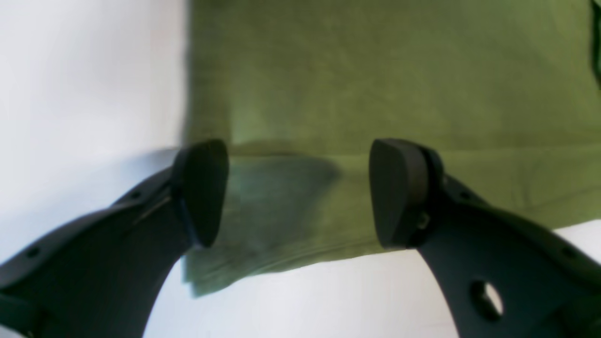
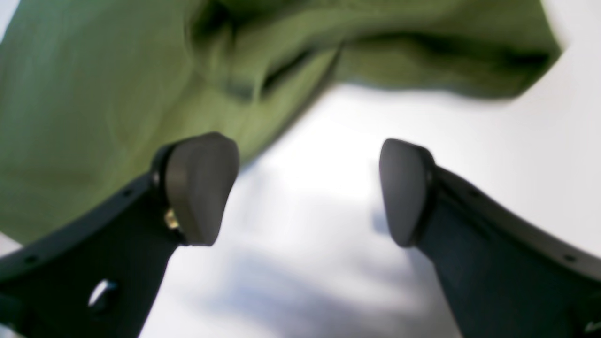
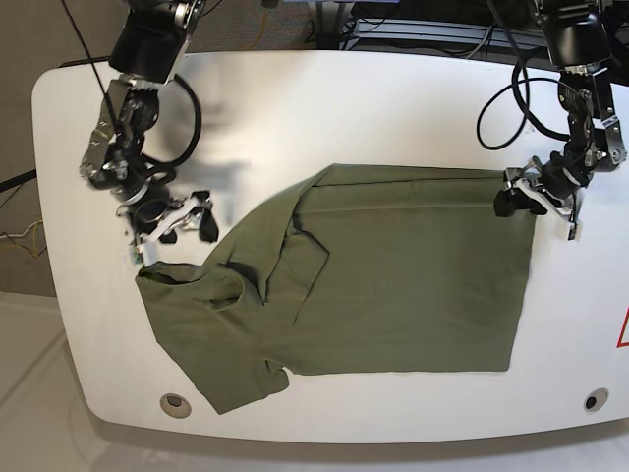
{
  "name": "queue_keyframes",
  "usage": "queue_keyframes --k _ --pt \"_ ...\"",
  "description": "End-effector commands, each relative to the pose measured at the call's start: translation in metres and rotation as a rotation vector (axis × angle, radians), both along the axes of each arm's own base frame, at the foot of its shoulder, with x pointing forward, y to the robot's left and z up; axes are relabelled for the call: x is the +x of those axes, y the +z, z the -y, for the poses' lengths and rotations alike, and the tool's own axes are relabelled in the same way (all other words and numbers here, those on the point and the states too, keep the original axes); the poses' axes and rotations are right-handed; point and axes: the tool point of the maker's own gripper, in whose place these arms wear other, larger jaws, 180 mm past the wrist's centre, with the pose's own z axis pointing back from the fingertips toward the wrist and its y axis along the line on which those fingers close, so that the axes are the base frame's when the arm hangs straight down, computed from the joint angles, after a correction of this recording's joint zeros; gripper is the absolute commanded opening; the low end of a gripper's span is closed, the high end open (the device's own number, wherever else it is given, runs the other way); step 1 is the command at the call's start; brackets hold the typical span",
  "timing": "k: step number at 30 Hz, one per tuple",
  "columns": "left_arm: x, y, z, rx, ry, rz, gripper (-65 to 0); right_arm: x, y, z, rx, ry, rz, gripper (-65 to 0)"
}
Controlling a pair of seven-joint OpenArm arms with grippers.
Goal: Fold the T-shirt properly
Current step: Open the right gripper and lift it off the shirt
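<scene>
The olive-green T-shirt (image 3: 393,285) lies on the white table (image 3: 344,98), its body flat at the right and its neck end rumpled and partly folded over at the left. My left gripper (image 3: 521,197) is open and empty at the shirt's far right corner. In the left wrist view it (image 1: 300,192) hangs just over the hem and corner of the shirt (image 1: 375,70). My right gripper (image 3: 197,221) is open and empty beside the shirt's left sleeve. In the right wrist view it (image 2: 303,190) is over bare table, with the shirt (image 2: 94,94) under its left finger.
Black cables (image 3: 506,108) loop over the table's back right. Two round fittings (image 3: 175,401) (image 3: 591,400) sit near the front edge. A red mark (image 3: 623,329) is at the right edge. The table's rounded front edge runs close below the shirt.
</scene>
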Motion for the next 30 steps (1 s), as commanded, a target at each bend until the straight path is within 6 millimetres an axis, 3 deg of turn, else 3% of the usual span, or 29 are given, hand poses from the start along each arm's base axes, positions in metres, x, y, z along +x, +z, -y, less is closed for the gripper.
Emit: queue_keyframes --k 1,12,22,30 --pt "0.011 0.017 -0.008 0.013 0.005 0.056 -20.7 0.006 0.009 0.002 -0.024 0.003 0.062 -17.0" --pt "0.011 0.016 -0.008 0.008 0.011 0.057 -20.6 -0.024 -0.021 -0.022 -0.141 0.101 0.059 -17.1" --pt "0.01 0.016 -0.008 0.015 0.013 0.057 -20.3 -0.046 -0.055 0.008 -0.223 -0.008 -0.043 -17.4" --pt "0.009 0.014 -0.007 0.015 0.01 0.052 -20.4 -0.031 -0.062 0.019 -0.253 -0.026 -0.086 -18.4"
